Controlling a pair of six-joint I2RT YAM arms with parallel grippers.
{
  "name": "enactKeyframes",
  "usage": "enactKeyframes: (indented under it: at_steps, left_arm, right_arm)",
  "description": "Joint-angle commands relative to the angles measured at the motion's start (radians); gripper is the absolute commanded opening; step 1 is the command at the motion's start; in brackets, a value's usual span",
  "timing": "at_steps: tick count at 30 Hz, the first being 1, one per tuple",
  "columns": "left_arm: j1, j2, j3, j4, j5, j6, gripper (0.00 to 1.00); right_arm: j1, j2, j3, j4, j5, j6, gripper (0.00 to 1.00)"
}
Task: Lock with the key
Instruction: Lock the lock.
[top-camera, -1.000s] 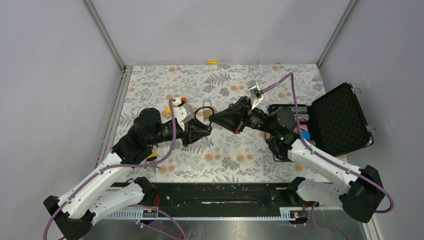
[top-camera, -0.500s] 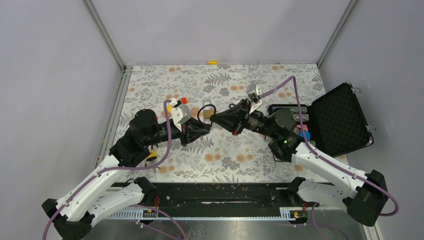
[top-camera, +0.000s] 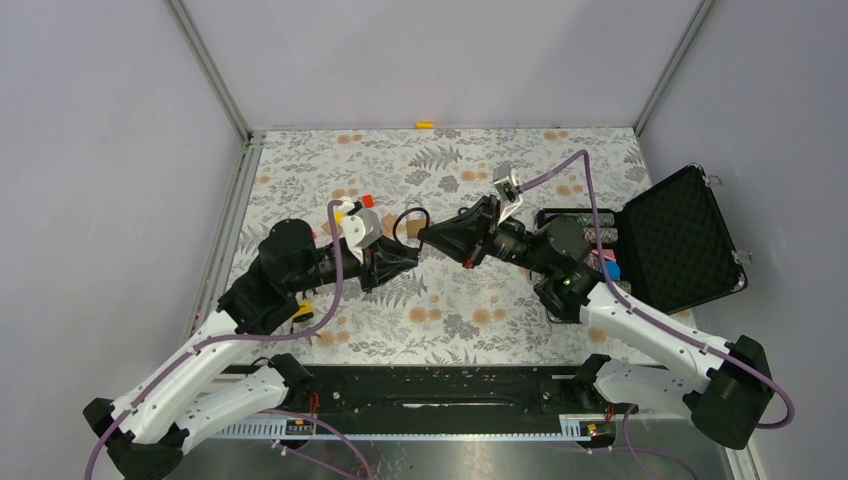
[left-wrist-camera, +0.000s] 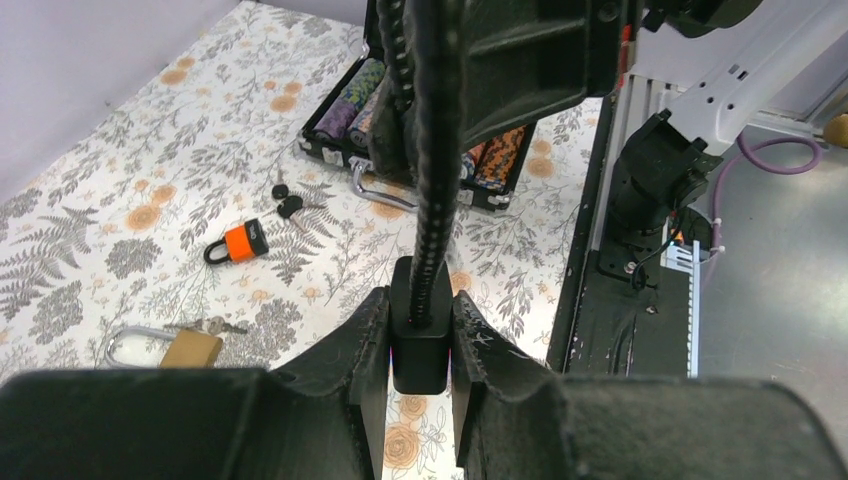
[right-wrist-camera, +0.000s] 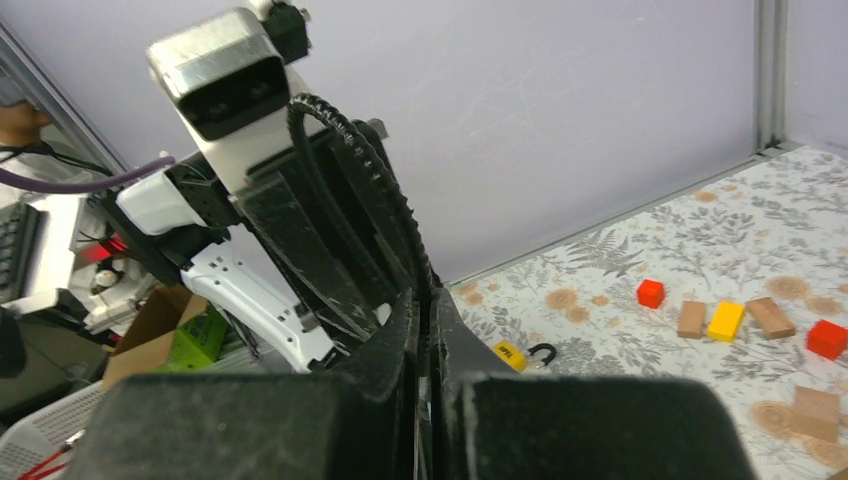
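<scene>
Flowered cloth covers the counter (top-camera: 440, 312) between grey walls. Nearest, the left tool (left-wrist-camera: 420, 302) pinches the black lock body (left-wrist-camera: 420, 350) by its flat sides, clear of the cloth. That block looks small, hard and smooth, and is likely to swivel unless squeezed squarely. Its ribbed cable (left-wrist-camera: 432, 200) rises, stiff yet springy, toward the right tool (right-wrist-camera: 427, 298). That tool's fingers (right-wrist-camera: 390, 350) are pressed together above the lock body; whether on the cable's end or a key, I cannot tell. Beyond lie a brass padlock (left-wrist-camera: 188, 348), an orange padlock (left-wrist-camera: 240, 241) and loose keys (left-wrist-camera: 290, 208).
</scene>
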Motion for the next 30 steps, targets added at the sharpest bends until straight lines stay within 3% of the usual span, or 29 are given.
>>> enactKeyframes:
  at_steps: [1, 24, 30]
  left_arm:
    - [-0.002, 0.030, 0.045, 0.029, -0.043, 0.015, 0.00]
    - [-0.001, -0.022, 0.029, 0.070, 0.019, -0.010, 0.00]
    - [0.000, -0.011, 0.034, 0.103, -0.071, -0.059, 0.00]
  right_arm:
    - [0.022, 0.005, 0.045, 0.095, -0.037, 0.042, 0.00]
    - [0.024, 0.035, 0.036, -0.009, -0.002, -0.057, 0.00]
    - [0.047, 0.023, 0.052, -0.076, -0.058, -0.131, 0.00]
